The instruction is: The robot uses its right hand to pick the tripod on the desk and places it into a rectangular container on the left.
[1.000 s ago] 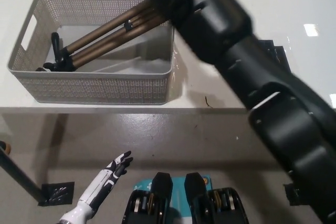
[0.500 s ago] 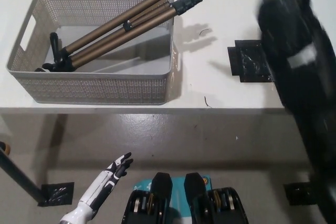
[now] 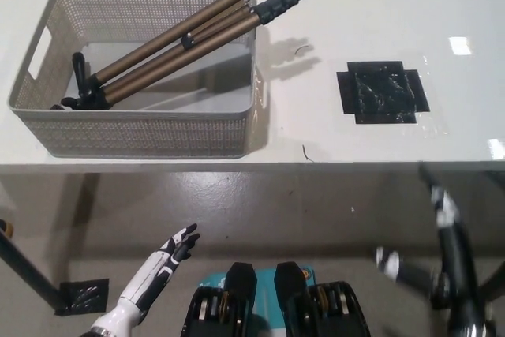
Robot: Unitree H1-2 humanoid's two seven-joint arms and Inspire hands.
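The tripod [image 3: 177, 41] overhangs the container [image 3: 142, 132], right hand [image 3: 454, 266] blurred — grip unclear, left hand [image 3: 170, 254] open.

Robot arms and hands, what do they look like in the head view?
The left hand has dark fingers on a slim white forearm with black panels. The right hand is black and blurred, its arm black with white patches. No cables show.

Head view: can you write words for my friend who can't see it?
A folded tripod lies slanted in a grey basket on a white desk, its feet poking over the rim. The white left hand hangs open below; the black right arm is blurred.
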